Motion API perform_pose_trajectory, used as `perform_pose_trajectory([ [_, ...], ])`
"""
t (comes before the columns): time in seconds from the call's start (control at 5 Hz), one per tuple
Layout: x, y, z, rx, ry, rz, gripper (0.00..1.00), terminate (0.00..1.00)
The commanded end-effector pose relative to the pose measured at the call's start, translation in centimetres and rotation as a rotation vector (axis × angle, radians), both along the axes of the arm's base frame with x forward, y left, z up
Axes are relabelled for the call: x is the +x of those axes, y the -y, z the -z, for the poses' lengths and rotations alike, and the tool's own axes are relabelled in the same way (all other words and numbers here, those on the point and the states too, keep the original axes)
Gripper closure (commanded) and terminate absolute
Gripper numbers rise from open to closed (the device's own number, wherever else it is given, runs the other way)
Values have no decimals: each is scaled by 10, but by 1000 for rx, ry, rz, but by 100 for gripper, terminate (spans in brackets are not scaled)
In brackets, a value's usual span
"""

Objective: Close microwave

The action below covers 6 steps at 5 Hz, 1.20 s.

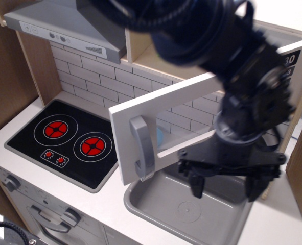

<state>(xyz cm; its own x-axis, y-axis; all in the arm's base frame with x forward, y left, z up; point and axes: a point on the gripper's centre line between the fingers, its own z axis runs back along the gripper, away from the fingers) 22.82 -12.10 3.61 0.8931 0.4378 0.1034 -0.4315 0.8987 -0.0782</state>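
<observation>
Fingers [198, 185] of the black gripper [225, 184] are hanging spread and empty over the grey plastic sink [156, 204], at five o'clock from the toy wooden microwave's [191, 109] wide white door [156, 120]. That door is standing swung open above the tabletop [89, 204], its grey curved bar handle [142, 148] at the left end. It is looking light, stiff and freely hinged, so pushing flat on its front near the handle is probably suiting it best.

The microwave [156, 127] door stands swung wide open, white with a grey curved handle. It hangs just above and left of the claw [226, 186]. Its keypad end is mostly hidden.
</observation>
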Motion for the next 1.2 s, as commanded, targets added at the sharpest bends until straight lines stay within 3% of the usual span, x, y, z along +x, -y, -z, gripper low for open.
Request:
perform_pose_trajectory([
  [0.0, 13, -32, 15, -10, 69, -71, 0, 0],
  [0.2, 25, -51, 16, 6, 70, -89, 0, 0],
  [0.6, 59, -87, -6, 2, 171, -120, 0, 0],
  [1.0, 98, -111, -14, 37, 223, -116, 0, 0],
])
